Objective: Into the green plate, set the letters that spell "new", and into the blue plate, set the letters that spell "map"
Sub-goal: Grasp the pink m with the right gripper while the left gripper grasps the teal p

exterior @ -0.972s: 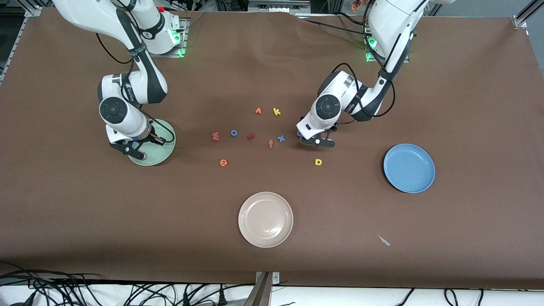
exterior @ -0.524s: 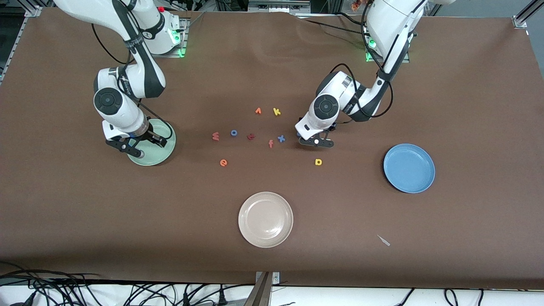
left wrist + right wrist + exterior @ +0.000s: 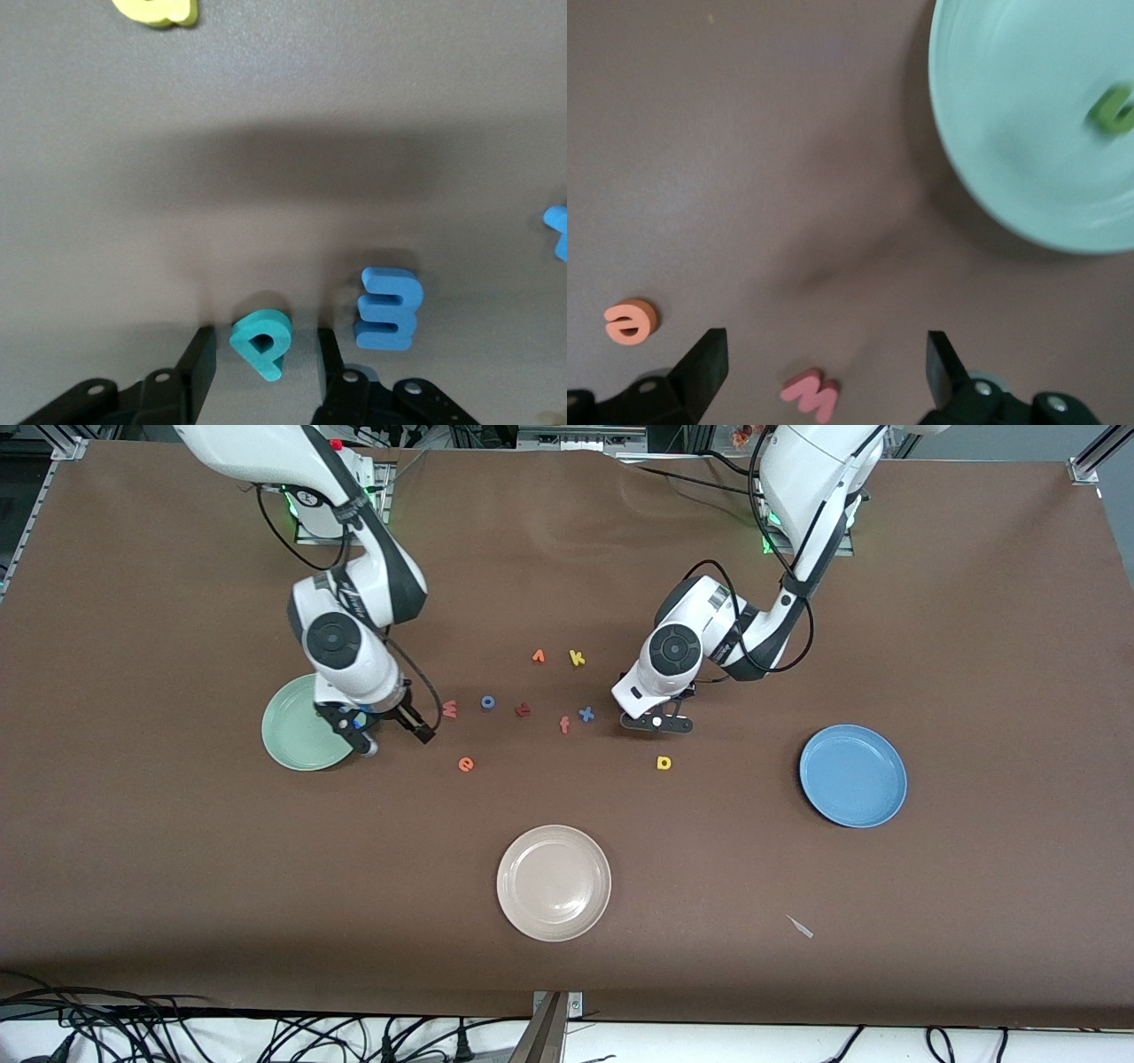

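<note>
My left gripper [image 3: 656, 724] is down at the table and open, one finger on each side of the teal p [image 3: 261, 341] with a small gap to each. The blue m [image 3: 388, 308] lies beside it. The yellow a [image 3: 664, 763] lies nearer the front camera. My right gripper [image 3: 396, 740] hangs wide open and empty between the green plate [image 3: 283, 735] and the red-pink w [image 3: 450, 708]. The orange e [image 3: 465, 763] lies close by. The green n [image 3: 1112, 111] lies in the green plate. The blue plate [image 3: 852, 775] is empty.
A blue o [image 3: 487, 702], dark red t [image 3: 524, 710], orange f [image 3: 564, 725], blue x [image 3: 586, 714], yellow k [image 3: 577, 658] and another orange letter [image 3: 538, 656] lie mid-table. A beige plate [image 3: 554, 881] sits nearer the front camera.
My right gripper has opened over the green plate, left the n there, and swung toward the w. My left gripper's fingers have narrowed around the p.
</note>
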Controlling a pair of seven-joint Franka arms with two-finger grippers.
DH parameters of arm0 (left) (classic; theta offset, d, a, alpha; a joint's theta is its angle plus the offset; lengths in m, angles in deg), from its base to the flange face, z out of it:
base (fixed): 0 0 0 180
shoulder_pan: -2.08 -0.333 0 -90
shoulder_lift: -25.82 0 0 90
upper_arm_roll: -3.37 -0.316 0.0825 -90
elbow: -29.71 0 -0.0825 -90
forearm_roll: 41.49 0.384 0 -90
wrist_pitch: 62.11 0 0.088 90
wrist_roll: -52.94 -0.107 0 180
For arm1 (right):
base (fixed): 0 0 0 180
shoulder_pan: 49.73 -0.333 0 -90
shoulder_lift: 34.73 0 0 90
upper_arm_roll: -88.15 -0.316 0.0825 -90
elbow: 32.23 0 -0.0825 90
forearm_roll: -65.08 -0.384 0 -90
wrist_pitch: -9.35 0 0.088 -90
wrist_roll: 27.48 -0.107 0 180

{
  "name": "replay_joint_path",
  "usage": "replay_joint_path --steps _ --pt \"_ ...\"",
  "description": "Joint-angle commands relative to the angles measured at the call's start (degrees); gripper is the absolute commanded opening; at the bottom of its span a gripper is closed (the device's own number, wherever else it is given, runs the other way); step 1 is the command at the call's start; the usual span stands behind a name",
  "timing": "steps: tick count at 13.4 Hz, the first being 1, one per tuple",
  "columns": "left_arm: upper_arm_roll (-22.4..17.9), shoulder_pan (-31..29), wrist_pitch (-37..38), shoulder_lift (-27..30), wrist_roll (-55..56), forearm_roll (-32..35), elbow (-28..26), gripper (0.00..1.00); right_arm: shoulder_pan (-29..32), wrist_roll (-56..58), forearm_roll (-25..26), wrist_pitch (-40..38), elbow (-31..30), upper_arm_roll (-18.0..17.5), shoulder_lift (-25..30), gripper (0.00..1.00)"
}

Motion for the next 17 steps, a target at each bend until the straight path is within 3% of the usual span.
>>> replay_joint_path --steps 1,10,13,15,17 --pt "-0.7 0.8 0.0 -0.7 0.7 0.1 1.0 0.43 -2.8 -5.7 -1.1 1.0 0.3 0.2 -1.6 0.95" --pt "-0.8 0.6 -0.6 -0.8 0.6 1.8 0.9 0.20 -3.7 21.8 -0.6 1.4 -1.7 -1.1 -1.5 0.96" --pt "-1.0 -0.3 0.2 -0.4 -0.3 1.8 1.9 0.17 -3.7 32.3 -0.7 1.4 -2.2 -1.1 -1.9 0.96" --pt "-0.9 -2.6 5.9 0.1 -3.1 1.8 5.6 0.17 -3.7 33.3 -0.6 1.4 -2.1 -1.1 -2.2 0.94" --pt "-0.8 -5.4 16.4 0.1 -8.3 1.7 11.1 0.17 -3.7 34.6 -0.6 1.5 -2.0 -1.1 -3.0 0.78"
